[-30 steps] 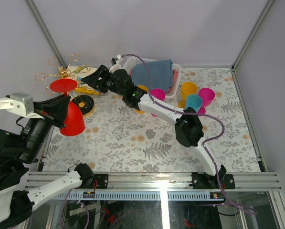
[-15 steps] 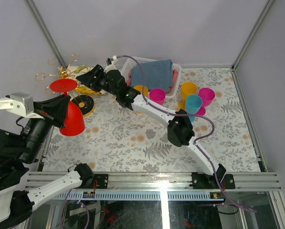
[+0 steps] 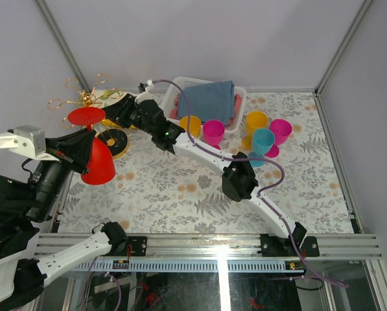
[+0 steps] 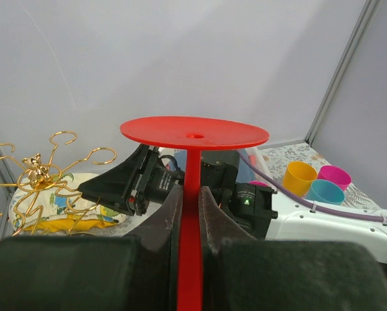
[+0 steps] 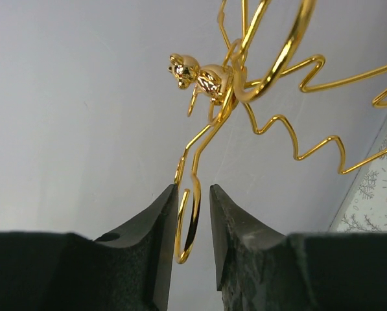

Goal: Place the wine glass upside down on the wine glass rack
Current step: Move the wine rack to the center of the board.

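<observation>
1. The wine glass (image 4: pixel 194 131) is red and held inverted, foot uppermost and bowl below; its long axis, the stem, runs near vertical; it hangs just on the near side of the wine glass rack (image 3: pixel 83 98), apart from the wires as far as the overhead view shows.
2. The left gripper (image 4: pixel 190 201) has its jaws drawn in tight on the stem, part-way below the foot; the hold looks secure.
3. The right gripper (image 5: pixel 193 194) is at the rack itself; its jaws stand narrowly parted, one on each side of a hanging wire loop; a sliver of gap shows beside the wire; no grip confirmed.
4. Governing relation: the rack's loop-ended arms lie beyond the stem and off to one side in the left wrist view; the left arm carries the glass and is the one to deliver it; the right arm is placed to steady the rack.
5. Judgement: the stem must travel sideways into a loop, so that the foot or bowl seats on the wire; the glass is already the right way up for this.
6. Risk: a light wire rack may tip or swing if struck.
</observation>
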